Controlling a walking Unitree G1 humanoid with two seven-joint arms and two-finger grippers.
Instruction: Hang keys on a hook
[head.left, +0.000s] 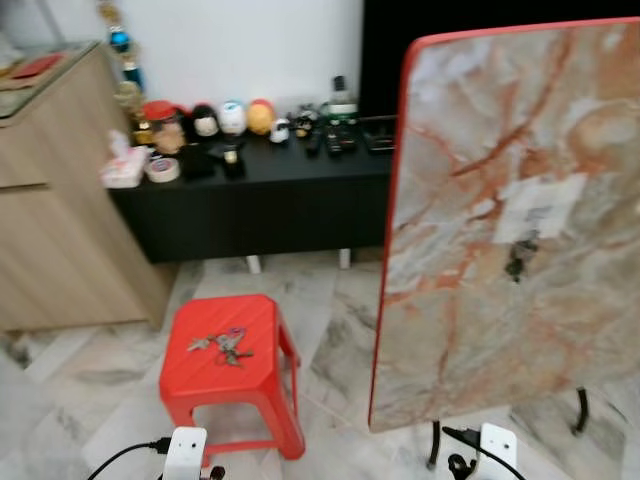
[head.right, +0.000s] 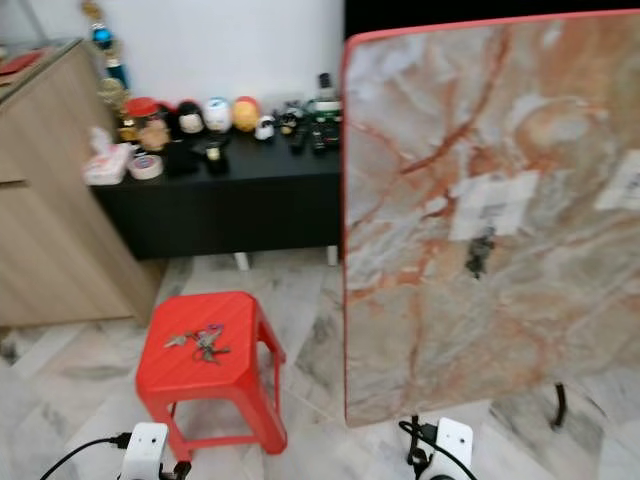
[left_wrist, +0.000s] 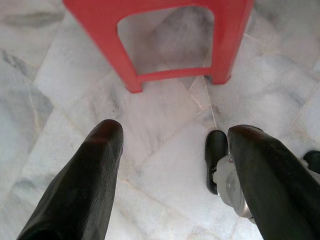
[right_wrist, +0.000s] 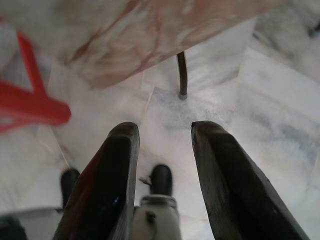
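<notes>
Far left: wooden cabinet (head.left: 60, 200) against the wall. Beside it, low black table (head.left: 270, 195) carrying a roll of tape (head.left: 162, 169), small round figurines (head.left: 232, 117), remotes and clutter; no writing legible there. On the marble floor (head.left: 90, 380) in front, red stool (head.left: 232, 362) with the keys (head.left: 222, 346) lying loose on its seat, near the middle. To the right, marbled tabletop (head.left: 500, 220) with red rim, tipped upright on dark metal legs; pale label (head.left: 540, 208) stuck on its face, print too blurred to read; small dark hook (head.left: 517, 258) just below the label, a bunch of keys already on it. Left claw (left_wrist: 170, 170) low over the floor short of the stool's legs, fingers (left_wrist: 85, 190) spread wide, nothing held. Right claw (right_wrist: 162, 165) likewise low, fingers (right_wrist: 225, 180) parted, empty, facing the tabletop's lower edge and one thin leg (right_wrist: 182, 75). Wrist views add the robot's dark feet (left_wrist: 216, 157) on the tiles, beyond the head views' lower edge.
</notes>
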